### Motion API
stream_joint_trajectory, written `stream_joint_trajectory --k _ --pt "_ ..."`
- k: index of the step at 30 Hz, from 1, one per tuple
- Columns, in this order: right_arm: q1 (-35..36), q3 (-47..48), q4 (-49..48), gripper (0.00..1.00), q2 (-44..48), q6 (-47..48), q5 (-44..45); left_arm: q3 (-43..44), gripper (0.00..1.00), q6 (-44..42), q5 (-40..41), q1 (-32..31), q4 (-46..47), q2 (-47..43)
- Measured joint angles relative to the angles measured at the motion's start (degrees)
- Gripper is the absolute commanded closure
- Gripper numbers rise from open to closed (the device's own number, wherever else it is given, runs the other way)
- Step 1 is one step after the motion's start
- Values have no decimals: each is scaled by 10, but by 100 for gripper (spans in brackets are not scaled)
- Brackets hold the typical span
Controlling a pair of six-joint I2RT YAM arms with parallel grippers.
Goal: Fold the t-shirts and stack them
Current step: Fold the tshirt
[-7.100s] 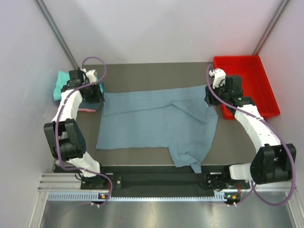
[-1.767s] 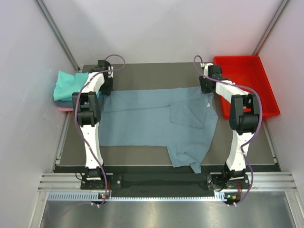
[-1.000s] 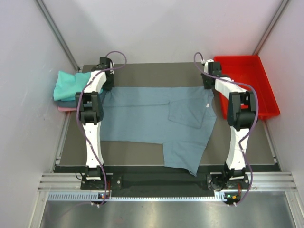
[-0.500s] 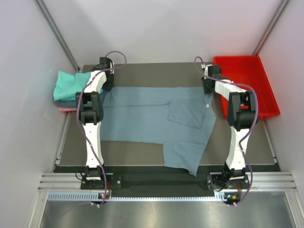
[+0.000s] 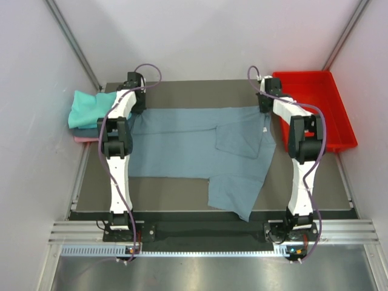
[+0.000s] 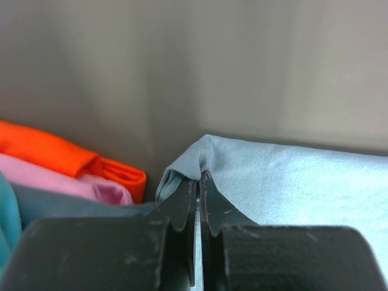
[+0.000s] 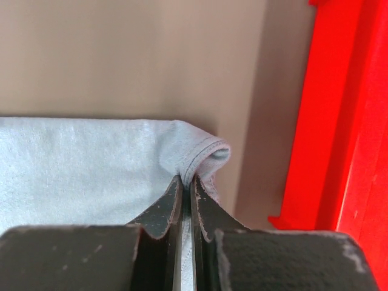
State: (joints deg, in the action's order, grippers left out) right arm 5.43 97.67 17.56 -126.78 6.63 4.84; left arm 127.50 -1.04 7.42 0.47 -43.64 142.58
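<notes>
A dusty grey-blue t-shirt (image 5: 182,142) lies spread across the dark table, one part hanging toward the near edge. My left gripper (image 5: 134,109) is shut on its far left corner; in the left wrist view the cloth (image 6: 285,182) bunches over the closed gripper (image 6: 198,179). My right gripper (image 5: 265,109) is shut on the far right corner, where a hemmed fold (image 7: 206,151) curls over the pinched gripper (image 7: 187,180). A small white label (image 5: 265,130) shows near the right edge. More t-shirts, teal (image 5: 88,106) over pink (image 5: 82,139), lie piled at the far left.
A red plastic tray (image 5: 339,124) sits at the far right, its wall (image 7: 339,121) close beside my right gripper. The left wrist view shows orange (image 6: 54,151) and pink (image 6: 91,185) cloth of the pile just left of the gripper. Pale walls enclose the table.
Both arms have stretched out to the table's far side. Over the last second the shirt's far edge has shifted slightly toward the back, and the near flap has drawn up with it.
</notes>
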Motion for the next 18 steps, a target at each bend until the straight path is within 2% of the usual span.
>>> stream_joint_trajectory --k 11,12,13,14,15,16,17,18 --pt "0 79 -22 100 -47 4 7 67 100 -5 12 -2 30 44" --pt "0 85 -22 100 -49 4 7 70 99 -5 13 -2 33 47" --pt "0 90 -23 100 -52 4 8 74 94 -5 17 -3 36 50" --pt "0 96 -26 94 -55 4 8 75 87 -5 21 -3 40 51" --pt "0 102 -29 85 -59 4 8 75 62 -5 26 -4 42 51" --pt "0 105 -32 74 -61 2 9 75 54 -9 30 -5 44 51" --pt "0 105 -33 53 -62 2 10 76 48 -10 39 -7 46 51" --pt "0 105 -35 46 -62 0 12 78 44 -13 44 -11 49 51"
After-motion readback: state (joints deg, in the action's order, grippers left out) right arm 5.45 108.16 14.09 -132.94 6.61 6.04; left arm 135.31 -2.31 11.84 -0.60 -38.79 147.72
